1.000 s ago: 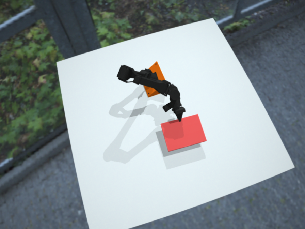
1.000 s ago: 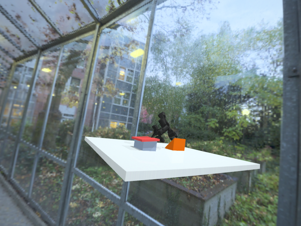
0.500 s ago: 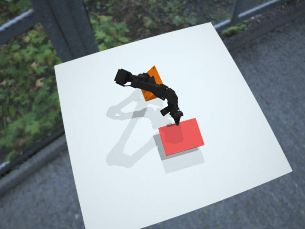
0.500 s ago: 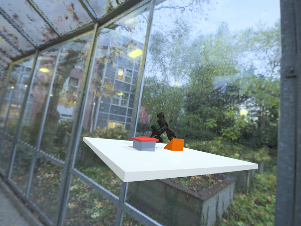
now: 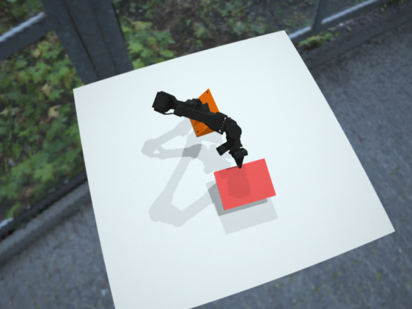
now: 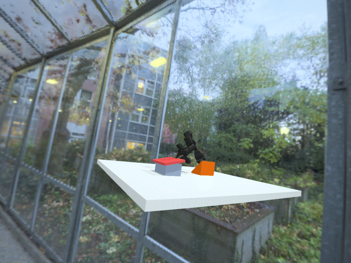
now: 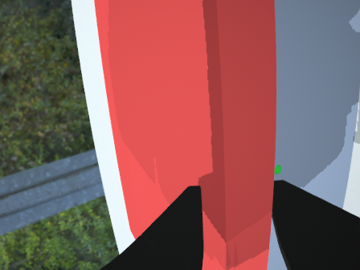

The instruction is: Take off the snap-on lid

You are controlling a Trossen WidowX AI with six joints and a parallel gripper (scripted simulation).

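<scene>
Taking the top view as a dial centred on the white table (image 5: 316,133) (image 6: 198,186) (image 7: 92,100), the tabletop reaches out in every direction beneath the other things. The black arm (image 5: 203,116) (image 6: 189,141) spans from about 10 o'clock toward the middle, bending down toward 5 o'clock at its wrist.

The blue-grey storage box (image 6: 167,169) (image 7: 317,80) stands on the table with the red lid (image 5: 257,179) (image 6: 170,160) (image 7: 161,80) over it. The lid lies between 4 and 5 o'clock of the table's centre, its red face upward. In the exterior view it covers the box top and overhangs the walls; whether it is fully snapped down I cannot tell.

The orange wedge-shaped block (image 5: 212,100) (image 6: 207,168) sits at about 11 o'clock from the lid, well apart from it, partly hidden under the arm in the top view.

The gripper (image 5: 240,167) (image 6: 176,157) (image 7: 236,195) is at the lid's 12 o'clock edge. Its fingers are closed to a narrow gap on the lid's rim, one to each side of the red edge. Smallest is a green spot (image 7: 278,169), just past the right-hand finger's tip, toward 12 o'clock in the wrist view.
</scene>
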